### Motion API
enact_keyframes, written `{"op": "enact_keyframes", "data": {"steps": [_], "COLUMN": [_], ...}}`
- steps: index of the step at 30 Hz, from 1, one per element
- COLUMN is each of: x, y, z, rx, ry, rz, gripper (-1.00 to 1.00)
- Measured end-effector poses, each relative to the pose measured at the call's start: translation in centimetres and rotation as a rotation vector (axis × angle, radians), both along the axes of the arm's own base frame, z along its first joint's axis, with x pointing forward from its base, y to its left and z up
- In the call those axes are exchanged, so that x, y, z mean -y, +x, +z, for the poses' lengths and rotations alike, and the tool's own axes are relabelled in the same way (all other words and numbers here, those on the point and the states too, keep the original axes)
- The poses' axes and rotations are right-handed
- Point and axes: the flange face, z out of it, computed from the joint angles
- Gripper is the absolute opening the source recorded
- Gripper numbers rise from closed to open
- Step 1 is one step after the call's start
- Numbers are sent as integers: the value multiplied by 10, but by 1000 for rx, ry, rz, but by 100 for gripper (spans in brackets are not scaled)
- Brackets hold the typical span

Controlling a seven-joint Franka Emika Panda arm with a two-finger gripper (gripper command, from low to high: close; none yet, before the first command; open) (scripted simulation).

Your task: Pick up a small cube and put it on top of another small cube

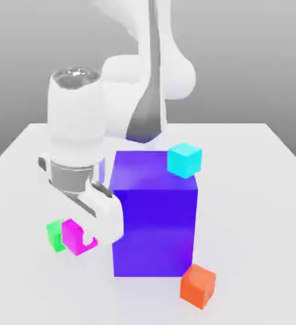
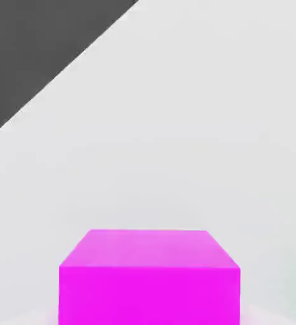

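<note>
Fingers [image 1: 82, 240] shut on magenta cube [image 1: 73, 236], green cube [image 1: 54, 235] behind, ext view

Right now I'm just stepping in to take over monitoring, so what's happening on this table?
The robot's gripper has its fingers shut on the small magenta cube, low at the table. The small green cube, its target, sits right beside it on the exterior view's left. Neither is stacked yet. A big blue block, a cyan cube and an orange cube stand nearby.
</note>
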Motion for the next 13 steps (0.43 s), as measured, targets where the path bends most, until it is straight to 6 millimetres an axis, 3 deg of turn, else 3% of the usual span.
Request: {"op": "enact_keyframes", "data": {"steps": [3, 4, 10, 11, 13], "x": [27, 31, 33, 32, 32], "y": [-59, -68, -77, -78, -78], "z": [-8, -16, -68, -73, -73], "rx": [4, 3, 2, 1, 1], "ry": [45, 54, 63, 63, 63], "rz": [-252, -292, -330, -329, -329], "gripper": [-100, -100, -100, 100, 100]}}
